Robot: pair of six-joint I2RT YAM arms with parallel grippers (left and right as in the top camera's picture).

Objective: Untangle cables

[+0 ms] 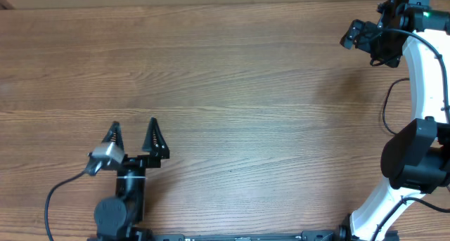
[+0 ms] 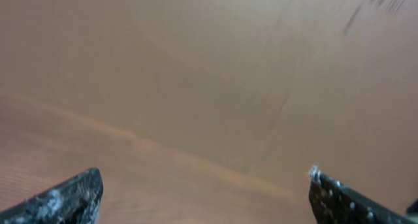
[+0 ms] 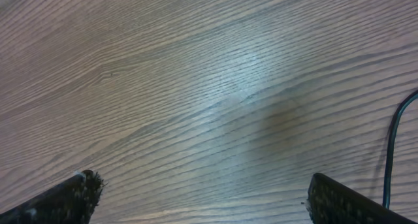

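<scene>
Near the front-left edge of the worktop point(image 1: 246, 93), we see the left gripper point(image 1: 133, 137), jaws spread wide. At the back-right corner, the right gripper point(image 3: 202, 185) is spread too.

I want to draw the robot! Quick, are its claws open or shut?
Left gripper: open, holding nothing.
Right gripper: open, holding nothing.

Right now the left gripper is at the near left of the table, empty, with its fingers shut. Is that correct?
Not quite: the left gripper is at the near left of the table, empty, but its fingers are spread open, not shut. The overhead view shows the gap between them.
</scene>
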